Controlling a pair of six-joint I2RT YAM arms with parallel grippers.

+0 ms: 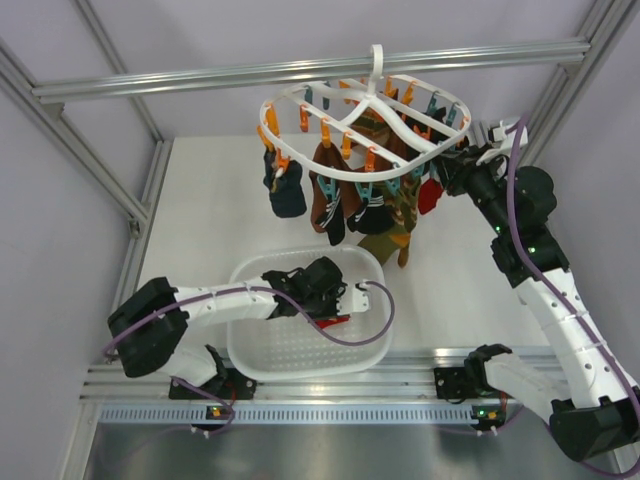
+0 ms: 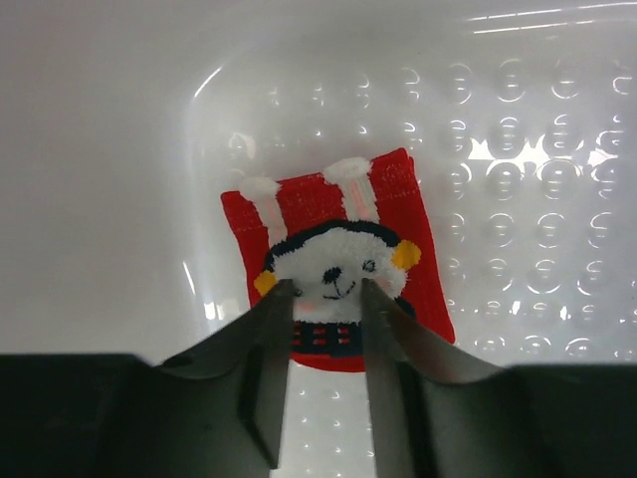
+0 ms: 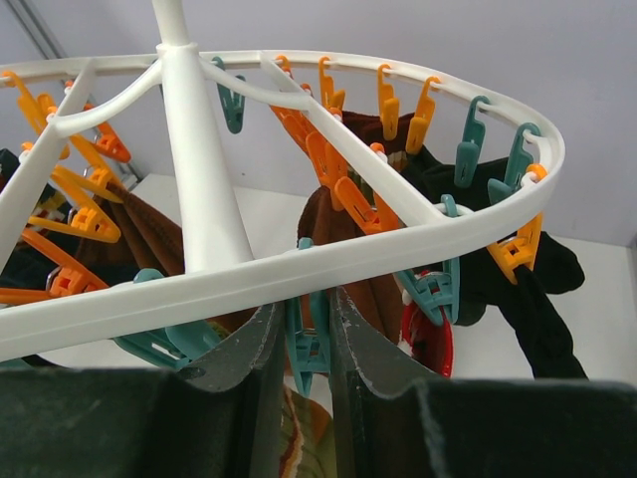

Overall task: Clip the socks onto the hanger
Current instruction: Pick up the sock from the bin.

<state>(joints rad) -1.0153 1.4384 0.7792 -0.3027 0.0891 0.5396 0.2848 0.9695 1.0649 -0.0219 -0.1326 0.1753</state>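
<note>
Hanging above the tabletop [image 1: 200, 220], the hanger [image 1: 372, 102] carries one red sock [image 1: 430, 196] at its right rim. In the basket [image 1: 290, 352] the other sock [image 2: 333, 209] lies flat, straddled by the slightly open left end effector [image 2: 326, 294], tips on it. The right end effector [image 3: 307, 309], nearly closed, flanks a teal clip [image 3: 307, 354]; I cannot tell whether it grips.

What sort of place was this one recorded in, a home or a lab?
Most likely a lab test cell, not a home: a bare white table boxed in by aluminium frame rails, with the hanger hooked on the crossbar rather than on a laundry line.
</note>
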